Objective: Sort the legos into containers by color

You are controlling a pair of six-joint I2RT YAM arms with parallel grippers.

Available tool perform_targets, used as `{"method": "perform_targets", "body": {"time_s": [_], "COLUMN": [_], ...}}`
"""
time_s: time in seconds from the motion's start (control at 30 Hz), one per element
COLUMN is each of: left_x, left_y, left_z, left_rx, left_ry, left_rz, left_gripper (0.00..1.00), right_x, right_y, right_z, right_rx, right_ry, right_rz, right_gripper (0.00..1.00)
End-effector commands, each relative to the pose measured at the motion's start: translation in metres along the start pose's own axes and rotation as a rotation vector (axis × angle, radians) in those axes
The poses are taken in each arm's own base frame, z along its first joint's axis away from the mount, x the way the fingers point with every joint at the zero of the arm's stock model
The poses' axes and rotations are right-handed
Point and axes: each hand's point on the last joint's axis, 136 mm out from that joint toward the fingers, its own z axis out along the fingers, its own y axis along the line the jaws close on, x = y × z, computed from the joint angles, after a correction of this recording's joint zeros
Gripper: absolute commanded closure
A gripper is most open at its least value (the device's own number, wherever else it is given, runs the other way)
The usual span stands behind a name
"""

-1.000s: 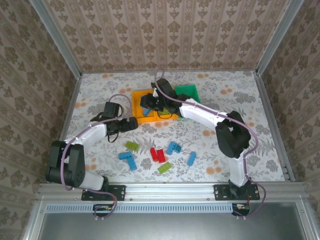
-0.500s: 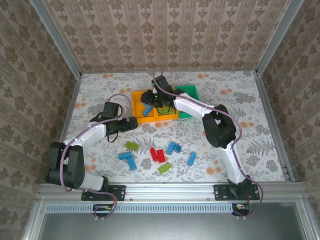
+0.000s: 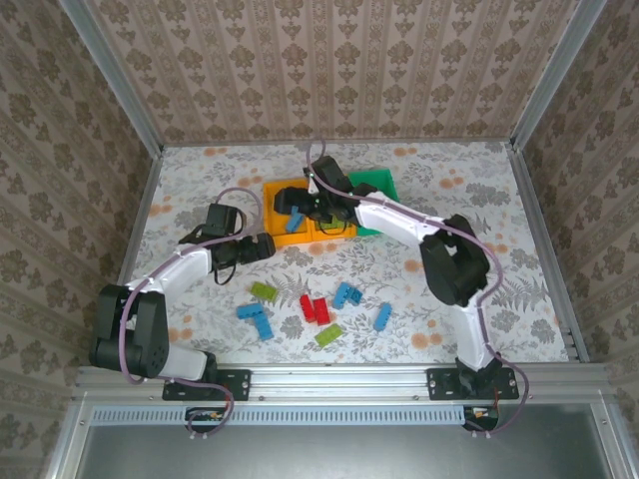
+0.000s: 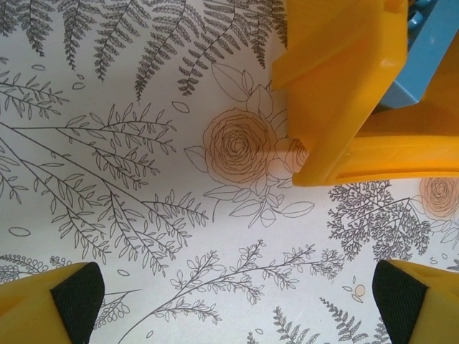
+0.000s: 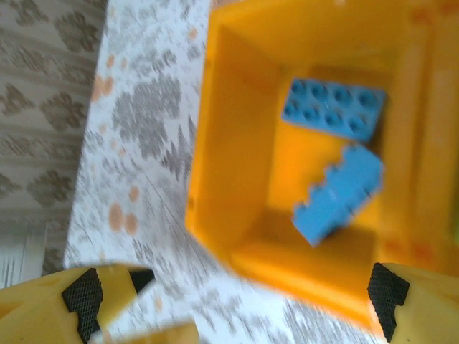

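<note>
The worktop [image 3: 200, 170] has a white cover with grey ferns and orange flowers. Brown patterned walls [image 3: 329, 70] stand around it. A silver rail [image 3: 339, 377] runs along its near edge.

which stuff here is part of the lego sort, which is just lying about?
Job:
red bricks, blue bricks, lime green bricks, orange-yellow bins, green bin

Just there:
floral table cover, patterned walls, metal frame
</note>
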Motion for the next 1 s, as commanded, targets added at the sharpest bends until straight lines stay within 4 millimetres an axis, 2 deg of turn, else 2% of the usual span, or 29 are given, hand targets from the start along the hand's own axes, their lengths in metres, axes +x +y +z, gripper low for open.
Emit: {"method": "perform_targets", "body": {"time_s": [0.0,0.07,0.13,0.27,0.4,0.6,0.77,0.97], "left_x": [0.005,0.004,0.003,0.0,0.0,0.002,0.006,0.006], "left_y": [0.008,0.009,0.009,0.006,0.004,0.004,0.005,0.005], "left_z": [-0.003,-0.002,0.0,0.003,0.005,0.007,0.009,0.011], "left_rx": [-0.023,-0.026,-0.025,-0.01,-0.003,-0.001,0.001,0.002], "left_ry": [0.001,-0.004,-0.007,-0.005,-0.003,0.004,0.011,0.014], "left_rz": [0.001,0.001,-0.001,-0.001,0.004,0.002,-0.004,-0.002], "left_gripper": [0.0,0.0,0.0,0.0,0.0,0.0,0.0,0.0], "right_x": [0.034,0.069,0.095,0.131,0.16,0.205,0.219,0.238], "right_y": [-0.031,-0.075,-0.097,-0.125,-0.15,-0.17,-0.171,-0.17], "right_z": [-0.053,-0.08,-0.102,-0.134,-0.157,-0.168,-0.174,-0.164], "right_rx": [0.205,0.376,0.435,0.495,0.63,0.72,0.705,0.691], "right_ry": [0.038,0.079,0.057,-0.023,0.008,0.118,0.122,0.169], "right_rz": [-0.061,0.042,0.138,0.294,0.31,0.35,0.395,0.429], "right_gripper": [0.01,0.02,0.05,0.14,0.18,0.19,0.24,0.28]}}
